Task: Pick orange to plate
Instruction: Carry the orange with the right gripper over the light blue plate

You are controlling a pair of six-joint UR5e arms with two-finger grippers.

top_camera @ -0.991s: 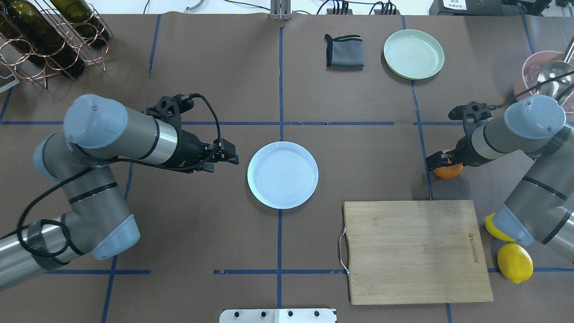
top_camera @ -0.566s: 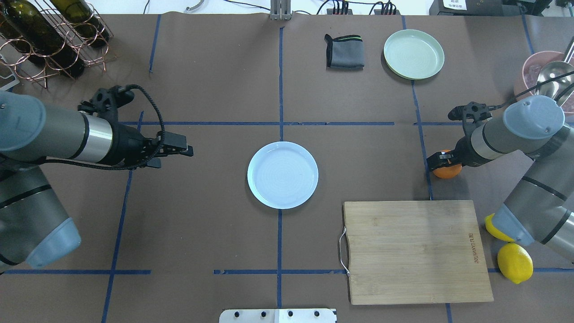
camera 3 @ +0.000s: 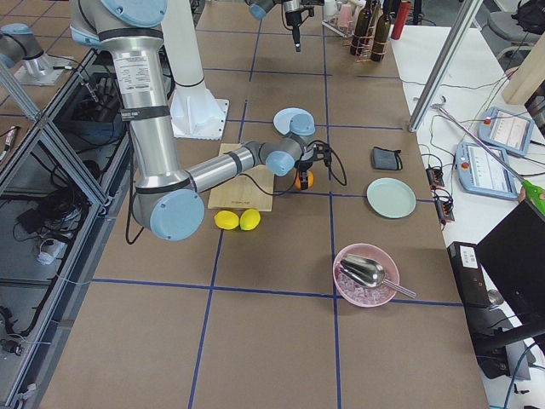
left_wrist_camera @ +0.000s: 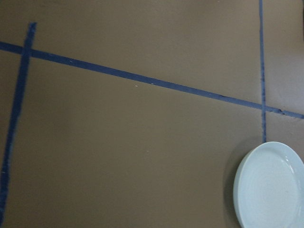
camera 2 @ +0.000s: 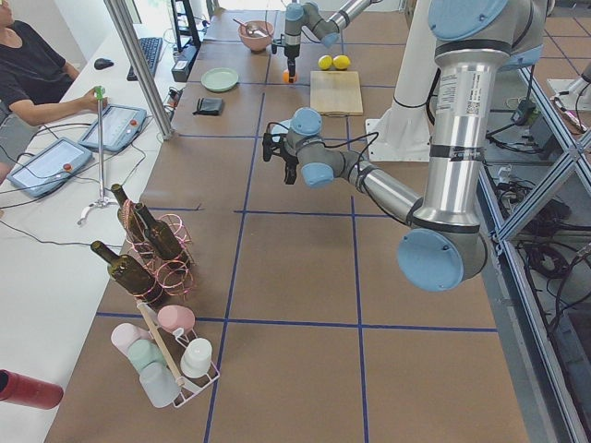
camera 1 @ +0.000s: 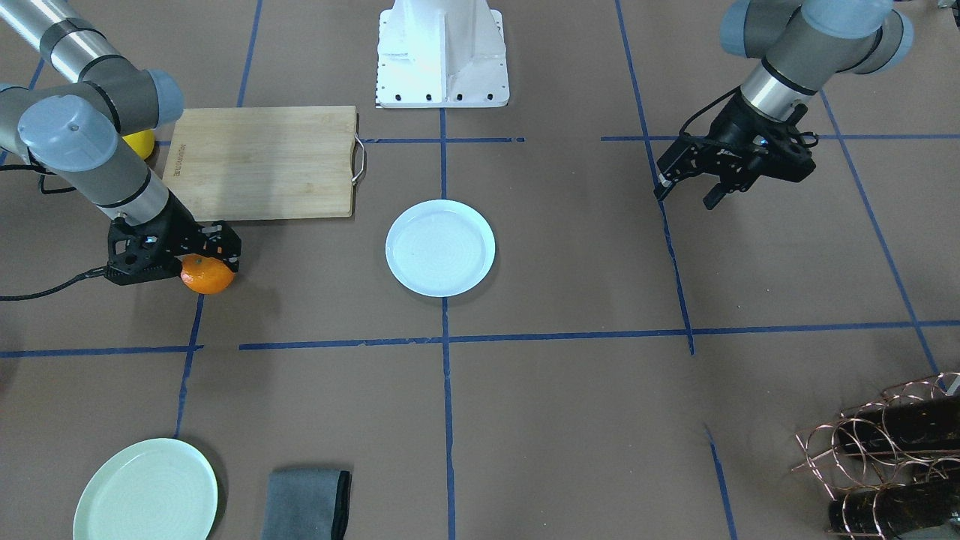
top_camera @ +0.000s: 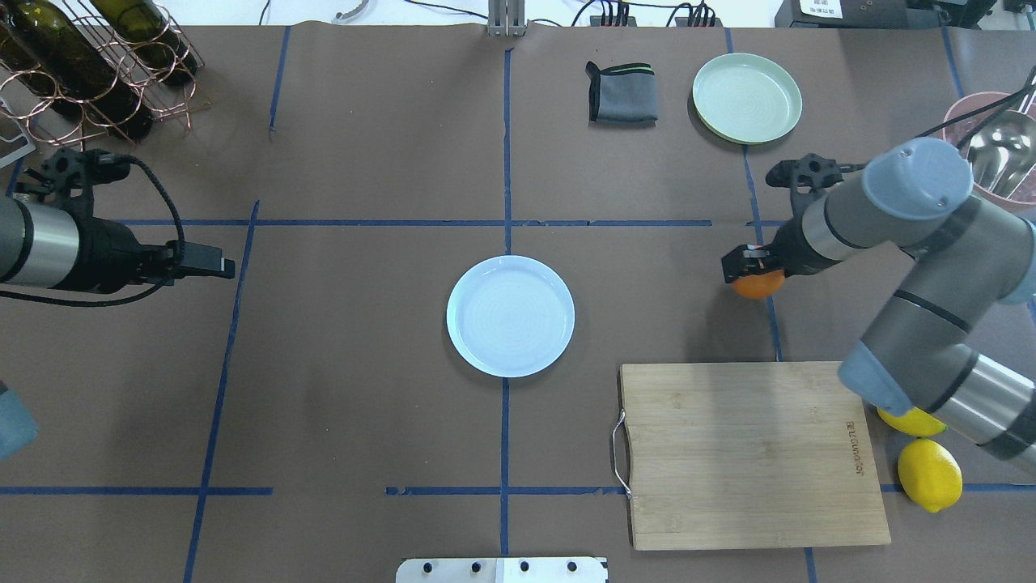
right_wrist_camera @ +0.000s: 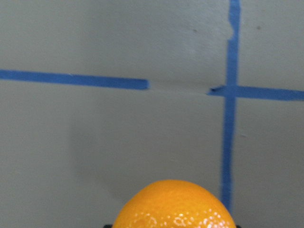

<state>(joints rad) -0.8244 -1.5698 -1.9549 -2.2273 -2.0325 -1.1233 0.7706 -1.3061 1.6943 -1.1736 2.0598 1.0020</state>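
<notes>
Orange (top_camera: 757,287) clamped in right gripper (camera 1: 202,261), over brown table (top_camera: 364,389) gridded with blue tape (top_camera: 504,437). Plate (top_camera: 510,316) between grippers, well apart from both. Left gripper (camera 1: 686,189) spread, empty. Operator (camera 2: 32,69) at side desk (camera 2: 46,263). Count: one orange, two plates counting mint plate (top_camera: 746,97), two lemons (top_camera: 929,474), one board (top_camera: 753,453), one cloth (top_camera: 622,93).

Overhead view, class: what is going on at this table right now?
The right arm has its jaws shut on the orange and holds it off to one side of the pale blue plate, which is bare. The orange is not yet on the plate. The left arm hangs over the other side of the table, its jaws open and empty, touching nothing.
</notes>
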